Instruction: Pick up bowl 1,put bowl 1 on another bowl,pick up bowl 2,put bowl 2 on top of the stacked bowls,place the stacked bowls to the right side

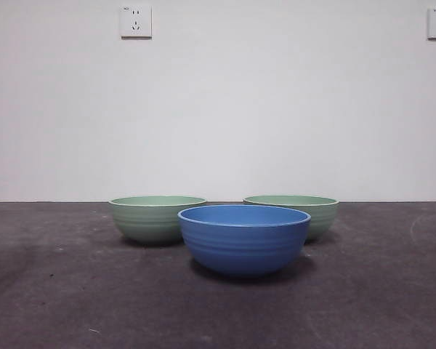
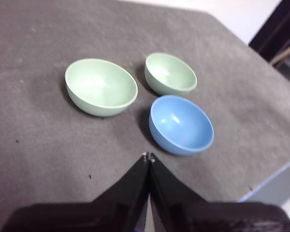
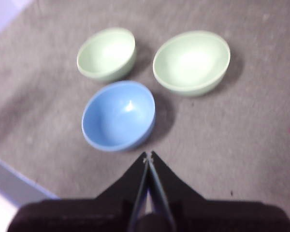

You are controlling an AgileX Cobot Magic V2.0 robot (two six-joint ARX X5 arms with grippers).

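Both arms held high, grippers closed and empty

The left gripper [image 2: 148, 157] hangs above the table with its two black jaws pressed together at the tips, gripping nothing. The right gripper [image 3: 148, 157] is posed alike, jaws meeting tip to tip. Neither arm shows in the front view.

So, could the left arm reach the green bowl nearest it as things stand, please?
Probably yes: the left gripper, jaws shut, hangs above bare table, and nothing lies between it and that green bowl.
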